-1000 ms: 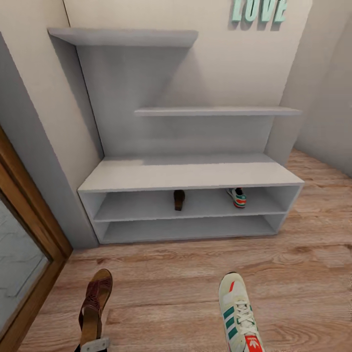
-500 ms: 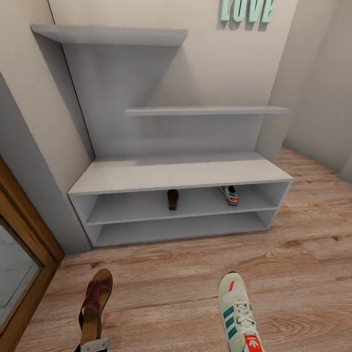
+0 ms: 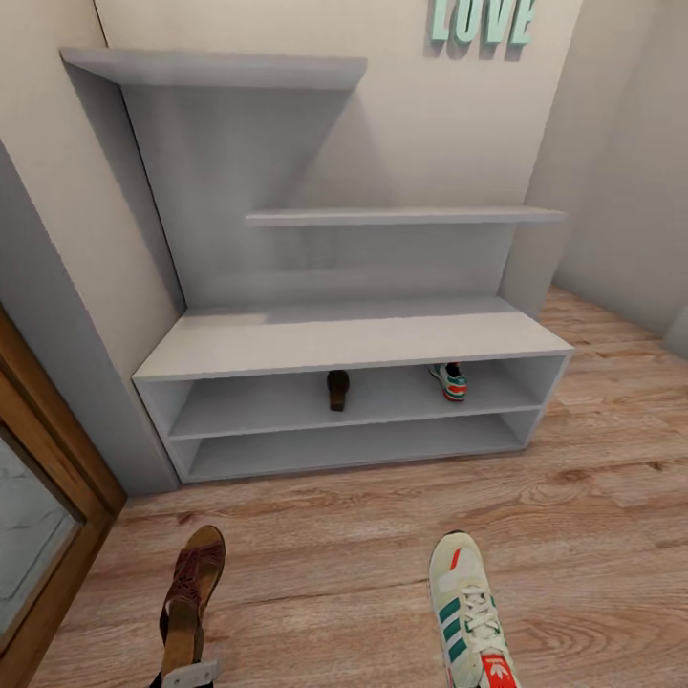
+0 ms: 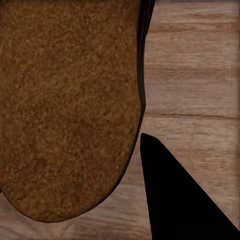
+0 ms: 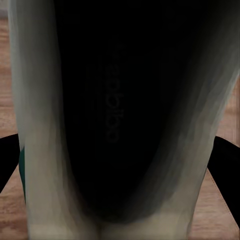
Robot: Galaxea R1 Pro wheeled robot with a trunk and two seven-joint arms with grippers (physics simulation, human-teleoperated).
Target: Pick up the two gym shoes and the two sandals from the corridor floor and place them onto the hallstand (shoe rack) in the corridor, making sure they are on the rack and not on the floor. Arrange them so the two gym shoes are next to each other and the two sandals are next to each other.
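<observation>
Against beige wall (image 3: 459,115), grey hallstand (image 3: 354,339).

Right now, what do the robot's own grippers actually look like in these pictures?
Little of them shows. The left gripper has a pale grey, flat plate-like tip with small dark screw dots, on a black body. In the wrist views the fingers are plain matt black wedges tapering to points. No cables or markings are visible.
</observation>
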